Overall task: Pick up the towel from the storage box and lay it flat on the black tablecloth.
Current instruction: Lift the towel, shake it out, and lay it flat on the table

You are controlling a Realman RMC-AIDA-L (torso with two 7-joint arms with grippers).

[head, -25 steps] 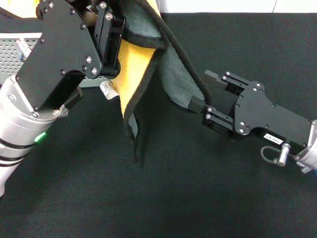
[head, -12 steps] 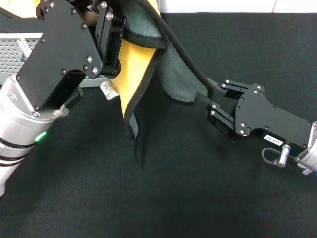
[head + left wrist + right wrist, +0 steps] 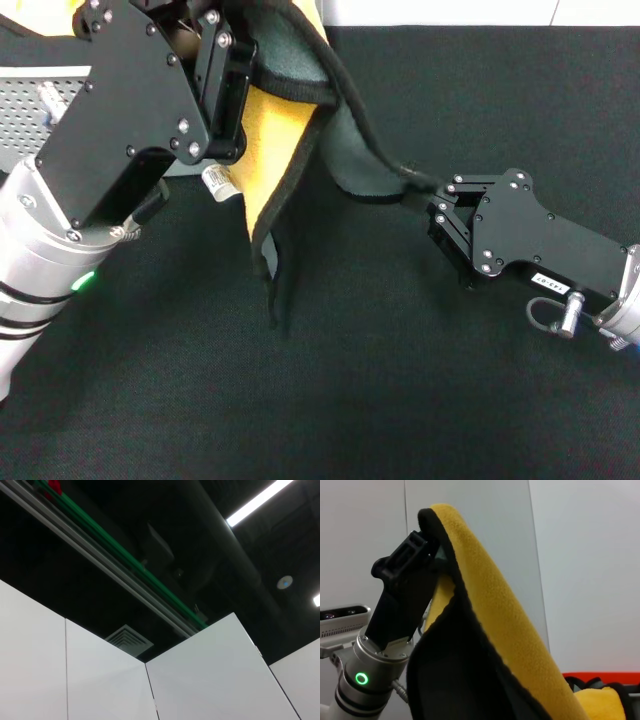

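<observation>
Above the big black, finely textured tablecloth (image 3: 400, 400), the plush square towel (image 3: 275, 140), grey on one face and yellow-orange on the other with black stitched edging, hangs clear of the light grey perforated plastic storage box (image 3: 40, 110), which sits at the far left. Up top the left gripper (image 3: 225, 75) is clamped on the towel's upper edge, jaws closed over the cloth. Out to the right, the right gripper (image 3: 435, 200) has pinched a corner of the black edging and holds it away from the fold.

Between the two holds the fabric sags in a soft curve, thick and floppy, with one loose corner dangling low, close to or brushing the tablecloth. A small white tag (image 3: 218, 182) pokes out near the left arm.

The danger, by my reading: the right gripper's bite looks slim, only on the hem, so a sharp pull could slip it free. That dangling corner could also tuck under as the towel comes down, leaving a crease rather than a flat lay.
</observation>
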